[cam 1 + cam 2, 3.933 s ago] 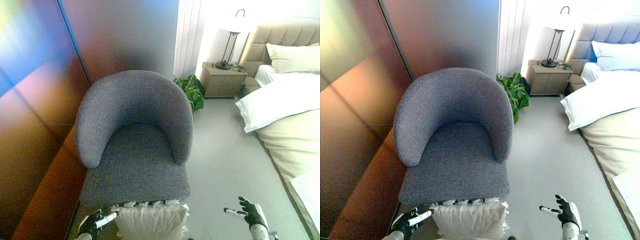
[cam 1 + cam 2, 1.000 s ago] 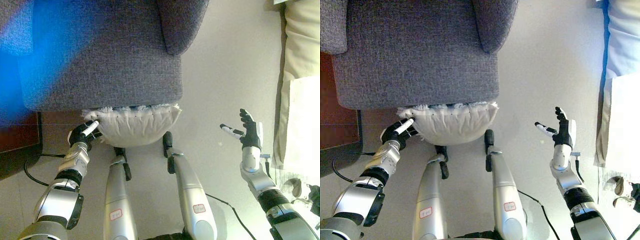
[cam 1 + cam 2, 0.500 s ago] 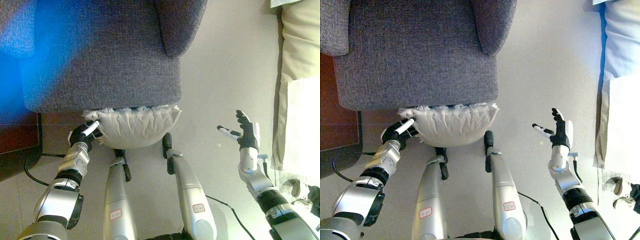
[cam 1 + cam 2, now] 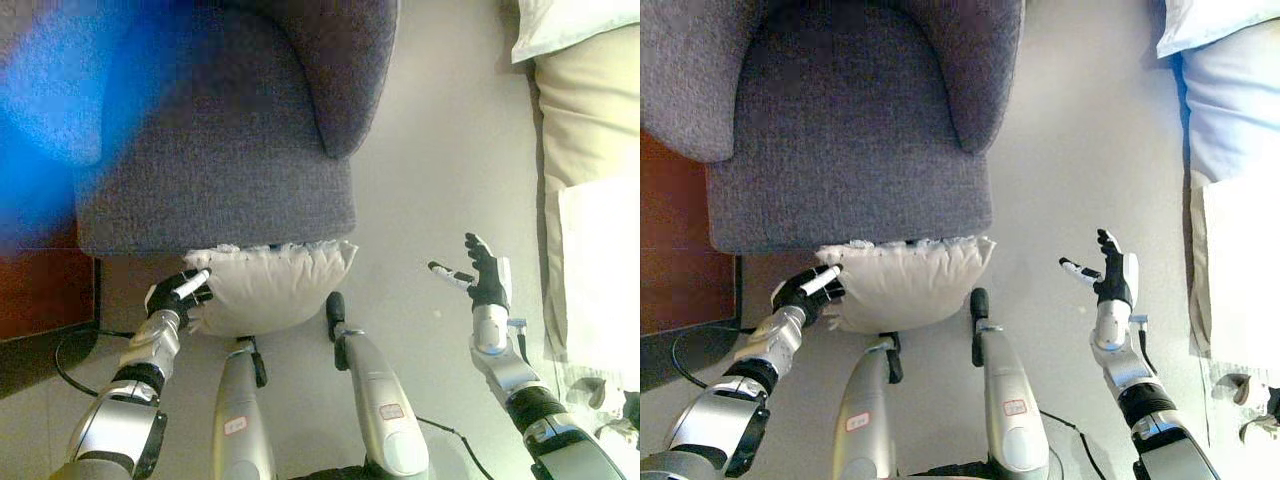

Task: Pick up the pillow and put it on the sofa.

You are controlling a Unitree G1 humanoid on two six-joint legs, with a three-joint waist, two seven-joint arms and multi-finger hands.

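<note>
A white pillow [image 4: 270, 285] with a frilled top edge hangs against the front edge of the grey armchair [image 4: 220, 150], just below its seat. My left hand [image 4: 178, 293] is at the pillow's left corner, fingers curled on the fabric and one white-tipped finger lying along it. My right hand [image 4: 482, 280] is raised over the floor to the right, well apart from the pillow, with fingers spread and nothing in it. The armchair's curved backrest and right arm [image 4: 980, 70] rise behind the seat.
A bed with cream and white bedding [image 4: 590, 150] runs along the right edge. A brown wooden panel [image 4: 670, 250] stands left of the armchair. Pale grey floor [image 4: 1070, 150] lies between the armchair and the bed.
The view has tilted up slightly, so more of the armchair's back shows. The left hand now holds the pillow's corner; the right hand stays raised and spread.
</note>
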